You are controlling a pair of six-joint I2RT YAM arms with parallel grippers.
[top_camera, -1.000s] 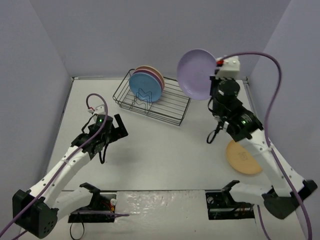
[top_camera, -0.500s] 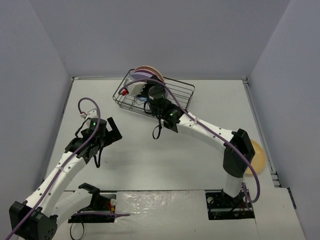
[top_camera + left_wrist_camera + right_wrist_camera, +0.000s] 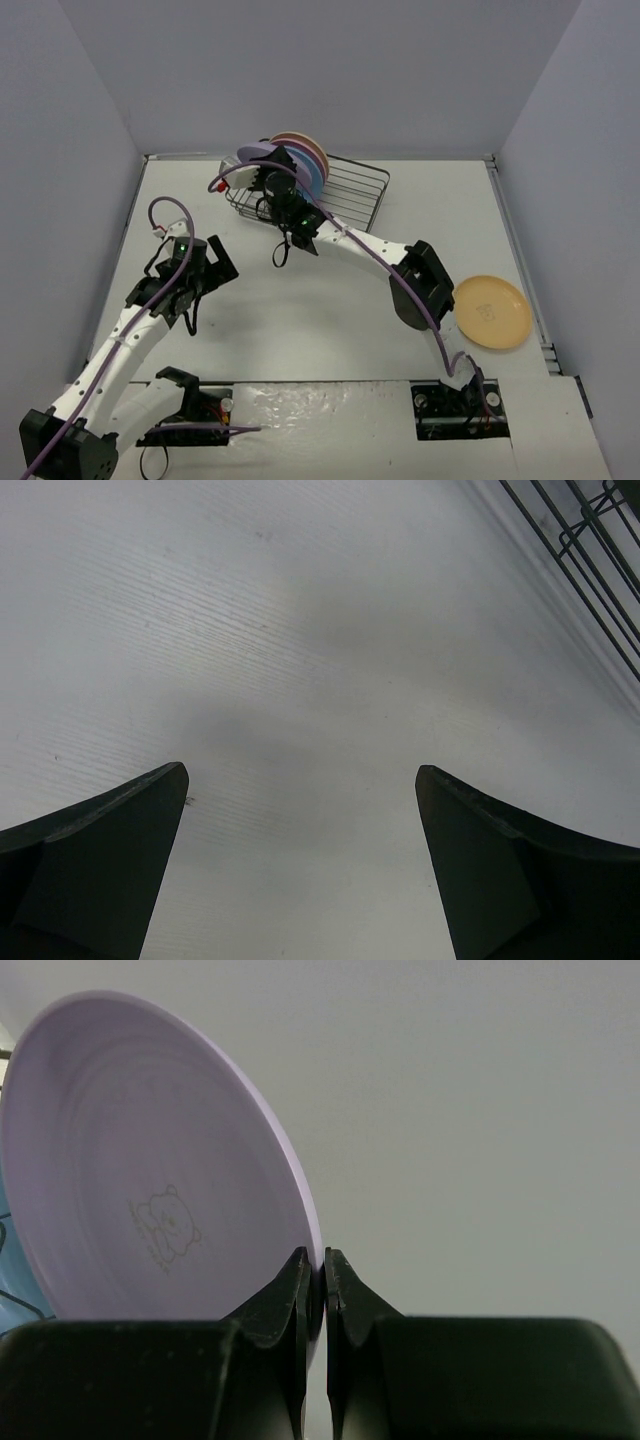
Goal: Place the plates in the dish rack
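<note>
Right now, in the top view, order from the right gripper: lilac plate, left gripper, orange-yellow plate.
1. lilac plate, held by the right gripper, at the dish rack.
2. left gripper, near left.
3. orange-yellow plate, far right.

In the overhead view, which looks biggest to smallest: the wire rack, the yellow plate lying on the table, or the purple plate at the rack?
1. dish rack
2. orange-yellow plate
3. lilac plate, which stands tilted and partly hidden, so it only looks smaller than the other plate.
</note>
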